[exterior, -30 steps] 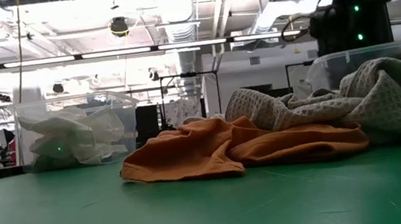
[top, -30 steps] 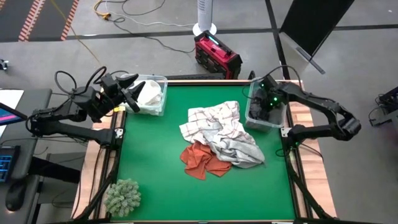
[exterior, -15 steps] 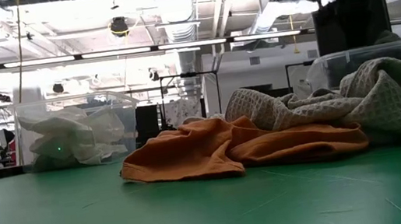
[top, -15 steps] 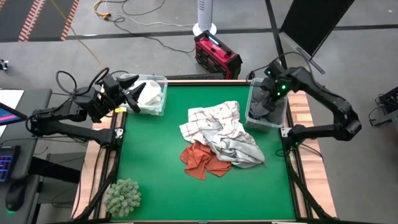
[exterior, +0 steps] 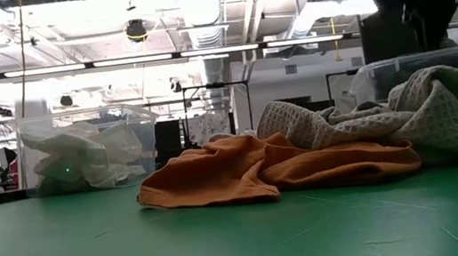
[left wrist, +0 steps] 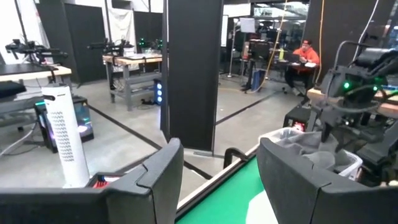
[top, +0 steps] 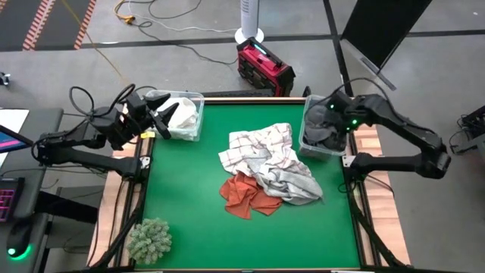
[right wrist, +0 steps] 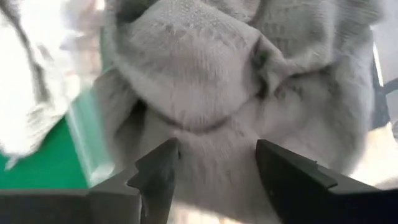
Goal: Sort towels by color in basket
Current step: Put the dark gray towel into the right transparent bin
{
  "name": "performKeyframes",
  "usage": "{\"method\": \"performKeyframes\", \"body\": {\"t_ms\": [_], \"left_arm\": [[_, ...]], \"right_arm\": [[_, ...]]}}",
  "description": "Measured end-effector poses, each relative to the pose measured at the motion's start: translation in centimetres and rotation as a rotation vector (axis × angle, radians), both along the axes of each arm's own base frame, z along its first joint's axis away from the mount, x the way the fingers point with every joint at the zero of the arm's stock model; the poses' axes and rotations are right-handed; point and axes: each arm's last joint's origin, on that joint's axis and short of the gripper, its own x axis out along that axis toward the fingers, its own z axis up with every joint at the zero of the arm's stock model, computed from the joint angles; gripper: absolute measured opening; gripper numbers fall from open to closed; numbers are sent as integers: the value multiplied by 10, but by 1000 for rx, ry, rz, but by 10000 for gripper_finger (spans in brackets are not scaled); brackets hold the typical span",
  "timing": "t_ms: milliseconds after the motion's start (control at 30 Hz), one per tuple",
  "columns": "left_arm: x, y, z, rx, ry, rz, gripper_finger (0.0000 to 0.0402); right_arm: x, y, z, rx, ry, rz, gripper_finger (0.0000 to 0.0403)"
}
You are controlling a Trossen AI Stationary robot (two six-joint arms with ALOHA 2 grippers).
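Fuzzy grey-green clump (top: 149,240) sits at the near left corner of my green table (top: 189,197). Nearer the middle lies a pile of towels: a crumpled rust-orange cloth towel (top: 246,195) on the near side, a light grey waffle-weave towel (top: 292,182) overlapping its right part, and a white grid-checked towel (top: 258,144) spread just beyond, touching both.

At the far left corner stands a clear plastic bin (top: 195,121) with a white towel (top: 182,114) bunched inside. My left pincer (top: 161,115) hovers at that bin's left edge; its two dark fingers (left wrist: 158,171) stand apart with nothing between them.

At the far right edge stands a second clear plastic bin (top: 307,144) holding dark grey towels (top: 326,135). My right pincer (top: 335,114) hangs above this bin, its fingers (right wrist: 158,171) spread wide and empty, the soft grey cloth (right wrist: 199,81) lying loose just beneath them.

Beyond the far edge, on the floor, rest a red box-shaped device (top: 264,68) and a white tower fan (top: 248,19).
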Motion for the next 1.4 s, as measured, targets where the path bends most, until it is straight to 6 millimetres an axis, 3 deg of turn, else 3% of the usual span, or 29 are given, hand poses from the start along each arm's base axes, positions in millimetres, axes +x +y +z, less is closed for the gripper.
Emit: {"method": "performKeyframes", "body": {"t_ms": [200, 367, 467, 567, 733, 1133, 1400], "left_arm": [[0, 0, 0, -1, -1, 0, 194], [0, 0, 0, -15, -13, -1, 194], [-1, 0, 0, -26, -25, -2, 194], [-1, 0, 0, -33, -31, -2, 194], [-2, 0, 0, -33, -33, -3, 194], [-5, 0, 1, -13, -24, -1, 194], [-5, 0, 1, -14, -25, -1, 194]], "right_arm": [[8, -17, -48, -11, 13, 27, 218], [2, -37, -92, 46, 21, 9, 186], [-2, -50, -108, 143, -75, -33, 173], [-5, -61, -120, 155, -64, -58, 162], [-4, -62, -110, 180, -52, -74, 144], [1, -55, -23, 84, -157, -129, 134], [-7, -30, 8, 90, -148, -199, 146]]}}
